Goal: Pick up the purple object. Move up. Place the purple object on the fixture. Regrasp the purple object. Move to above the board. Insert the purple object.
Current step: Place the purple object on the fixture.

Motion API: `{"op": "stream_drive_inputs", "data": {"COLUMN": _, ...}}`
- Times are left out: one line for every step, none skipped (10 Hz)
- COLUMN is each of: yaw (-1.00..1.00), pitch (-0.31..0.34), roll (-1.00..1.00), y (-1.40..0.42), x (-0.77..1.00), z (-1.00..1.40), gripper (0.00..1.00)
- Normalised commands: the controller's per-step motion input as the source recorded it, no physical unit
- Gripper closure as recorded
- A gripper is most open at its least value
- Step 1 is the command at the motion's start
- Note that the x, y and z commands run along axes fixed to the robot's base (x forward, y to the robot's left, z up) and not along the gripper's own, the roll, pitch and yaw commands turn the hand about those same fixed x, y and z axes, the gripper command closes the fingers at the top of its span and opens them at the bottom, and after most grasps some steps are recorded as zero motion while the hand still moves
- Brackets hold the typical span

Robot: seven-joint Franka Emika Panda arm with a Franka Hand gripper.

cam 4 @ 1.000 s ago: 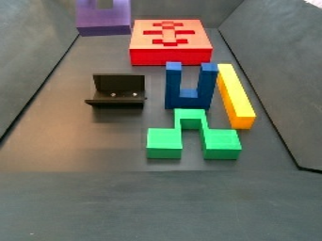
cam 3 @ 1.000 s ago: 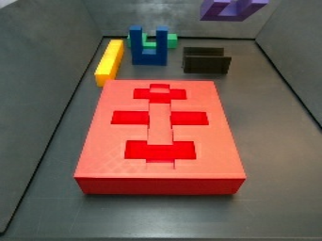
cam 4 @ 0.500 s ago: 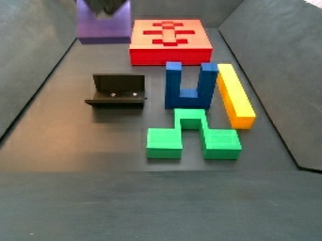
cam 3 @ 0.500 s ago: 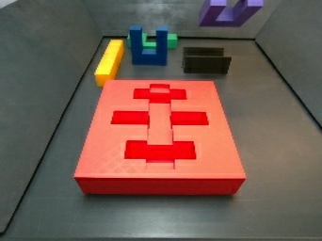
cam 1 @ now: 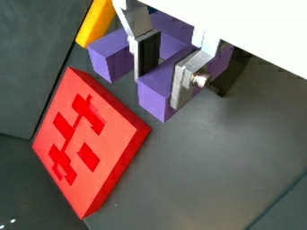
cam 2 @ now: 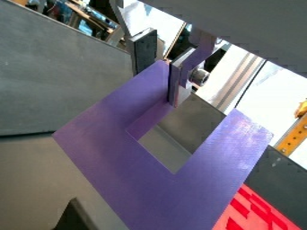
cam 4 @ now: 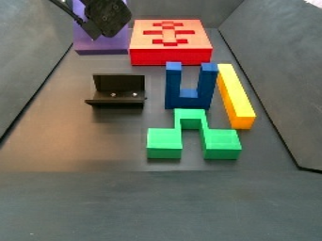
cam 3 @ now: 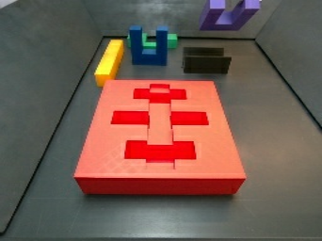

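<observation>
2 silver fingers [cam 1: 182, 79] of the gripper [cam 1: 166, 63] fill the nearest part of both wrist views, and they pinch 1 prong of the purple object [cam 1: 142, 65], the dark pads pressed flat against its sides. In a wrist view the purple object [cam 2: 168, 154] shows its U shape and square notch from close above. It looks lifted clear of the dark floor [cam 4: 75, 141], hanging near the floor's far corner, just beside an edge of the board [cam 1: 82, 139]. In a side view the gripper [cam 4: 104, 15] sits above the purple object [cam 4: 90, 38] near the board [cam 4: 174, 38], with the fixture [cam 4: 120, 93] well apart, closer to the camera, beside a blue U-shaped block [cam 4: 190, 85], a yellow bar [cam 4: 234, 94] and a green block [cam 4: 189, 135]. In a side view from the opposite end, the board [cam 3: 160, 132] lies nearest, the fixture [cam 3: 206, 61] stands beyond it near the far wall, and the purple object [cam 3: 232, 11] hangs at the frame's upper edge. Judging from this, the step in hand is the carry toward the fixture. To do it well, carry across and lower toward the fixture, keep the piece level, and hold the grip firm so the prong does not swivel.
</observation>
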Motion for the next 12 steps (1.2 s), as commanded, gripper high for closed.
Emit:
{"op": "stream_drive_inputs", "data": {"yaw": -0.01, "pitch": 0.009, "roll": 0.06, "y": 0.10, "x": 0.23, "z": -0.40, "gripper": 1.00}}
{"op": "stream_drive_inputs", "data": {"yaw": 0.00, "pitch": 0.000, "roll": 0.05, "y": 0.05, "x": 0.00, "z": -0.38, "gripper": 1.00}}
{"op": "stream_drive_inputs", "data": {"yaw": 0.00, "pitch": 0.000, "roll": 0.27, "y": 0.01, "x": 0.00, "z": -0.41, "gripper": 1.00}}
{"op": "stream_drive_inputs", "data": {"yaw": 0.00, "pitch": 0.006, "roll": 0.44, "y": 0.03, "x": 0.03, "z": -0.40, "gripper": 1.00}}
{"op": "stream_drive_inputs", "data": {"yaw": 0.00, "pitch": 0.071, "roll": 0.58, "y": 0.05, "x": 0.04, "z": -0.40, "gripper": 1.00}}
{"op": "stream_drive_inputs", "data": {"yaw": 0.00, "pitch": 0.086, "roll": 0.60, "y": 0.04, "x": 0.02, "z": -0.37, "gripper": 1.00}}
{"op": "stream_drive_inputs", "data": {"yaw": 0.00, "pitch": 0.089, "roll": 0.45, "y": 0.01, "x": 0.00, "z": -0.25, "gripper": 1.00}}
{"op": "stream_drive_inputs", "data": {"yaw": 0.03, "pitch": 0.003, "roll": 0.21, "y": 0.00, "x": 0.00, "z": -0.21, "gripper": 1.00}}
{"op": "stream_drive_inputs", "data": {"yaw": 0.09, "pitch": 0.000, "roll": 0.03, "y": 0.00, "x": 0.00, "z": -0.23, "gripper": 1.00}}
{"op": "stream_drive_inputs", "data": {"yaw": 0.14, "pitch": -0.020, "roll": 0.00, "y": 0.00, "x": -0.05, "z": -0.26, "gripper": 1.00}}
{"op": "stream_drive_inputs", "data": {"yaw": 0.13, "pitch": -0.009, "roll": 0.00, "y": 0.00, "x": -0.03, "z": -0.22, "gripper": 1.00}}
{"op": "stream_drive_inputs", "data": {"yaw": 0.12, "pitch": 0.000, "roll": 0.00, "y": 0.00, "x": 0.00, "z": -0.19, "gripper": 1.00}}
